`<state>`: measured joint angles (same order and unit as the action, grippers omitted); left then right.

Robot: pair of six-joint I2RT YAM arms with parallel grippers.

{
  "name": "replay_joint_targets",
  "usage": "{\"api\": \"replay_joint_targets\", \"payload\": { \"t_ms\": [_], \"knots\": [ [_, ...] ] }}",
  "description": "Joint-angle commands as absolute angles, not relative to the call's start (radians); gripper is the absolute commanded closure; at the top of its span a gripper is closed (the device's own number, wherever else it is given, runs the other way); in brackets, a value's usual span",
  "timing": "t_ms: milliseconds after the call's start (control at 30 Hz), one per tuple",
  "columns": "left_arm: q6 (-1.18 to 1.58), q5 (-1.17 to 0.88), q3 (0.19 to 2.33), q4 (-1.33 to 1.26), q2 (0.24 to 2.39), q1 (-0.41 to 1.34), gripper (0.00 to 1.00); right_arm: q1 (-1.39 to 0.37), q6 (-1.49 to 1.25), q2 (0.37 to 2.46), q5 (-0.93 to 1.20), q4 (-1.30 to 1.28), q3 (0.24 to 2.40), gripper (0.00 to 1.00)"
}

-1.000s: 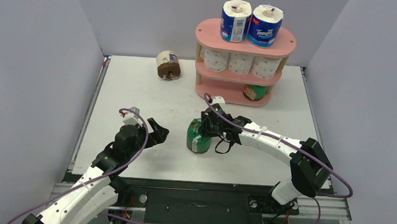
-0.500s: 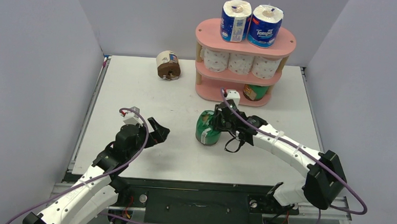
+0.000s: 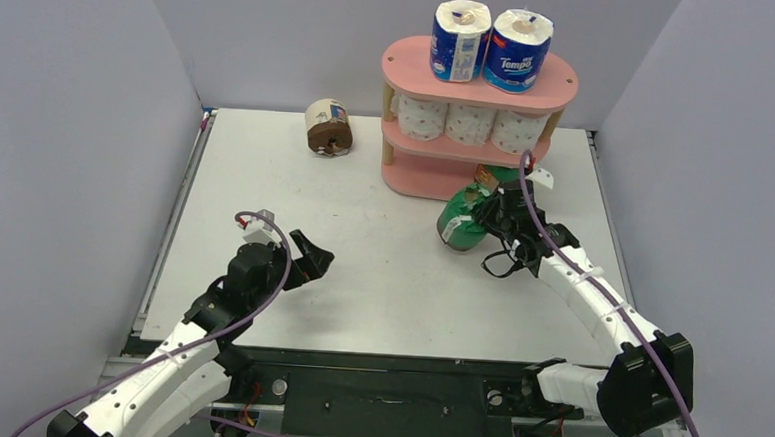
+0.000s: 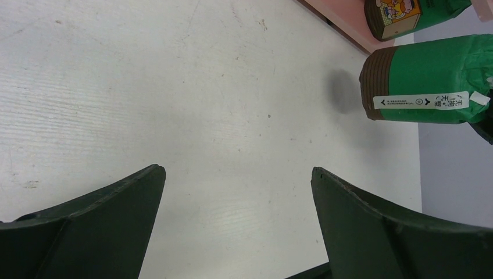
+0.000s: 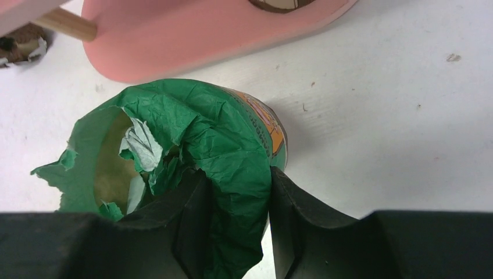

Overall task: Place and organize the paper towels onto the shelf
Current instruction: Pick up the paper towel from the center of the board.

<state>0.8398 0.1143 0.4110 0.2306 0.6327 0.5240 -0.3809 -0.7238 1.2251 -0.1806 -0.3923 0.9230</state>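
Now the right claw (image 5: pixel 235 187) is clenched on the crumpled end of a green-wrapped roll (image 5: pixel 192 128), holding it tilted just on the near side of the bottom board of the pink shelf (image 3: pixel 412 58). On the shelf, the top tier carries two blue-white rolls (image 3: pixel 460 40), upright side by side. The middle tier holds three white pink-dotted rolls (image 3: pixel 469 123) in a row. The bottom tier holds a second green-wrapped roll (image 3: pixel 501 177) at its right end, partly hidden. One cream-wrapped brown roll (image 3: pixel 328 127) lies on the table (image 3: pixel 362 237) at the far edge, left of the shelf, making eight rolls in all. The left claw (image 3: pixel 306 259) hangs released over the near left of the table. A second ago the right claw gripped its roll at mid-table; it has since carried it far and right to the shelf, while the left claw has not moved.
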Motion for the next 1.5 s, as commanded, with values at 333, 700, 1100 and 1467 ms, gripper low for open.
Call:
{"api": "replay_joint_targets", "payload": {
  "t_ms": [333,700,1100,1467],
  "knots": [
    [0.873,0.066,0.394,0.142,0.645,0.515,0.03,-0.317,-0.791,1.373,-0.291,-0.227,1.048,0.68],
    [0.917,0.033,0.364,0.100,0.665,0.514,0.03,-0.319,-0.826,1.471,-0.325,-0.176,1.113,0.69],
    [0.921,0.019,0.368,0.084,0.701,0.514,0.03,-0.327,-0.864,1.526,-0.366,-0.138,1.127,0.68],
    [0.927,0.001,0.358,0.070,0.717,0.514,0.03,-0.329,-0.902,1.596,-0.367,-0.130,1.181,0.68]
  ]
}}
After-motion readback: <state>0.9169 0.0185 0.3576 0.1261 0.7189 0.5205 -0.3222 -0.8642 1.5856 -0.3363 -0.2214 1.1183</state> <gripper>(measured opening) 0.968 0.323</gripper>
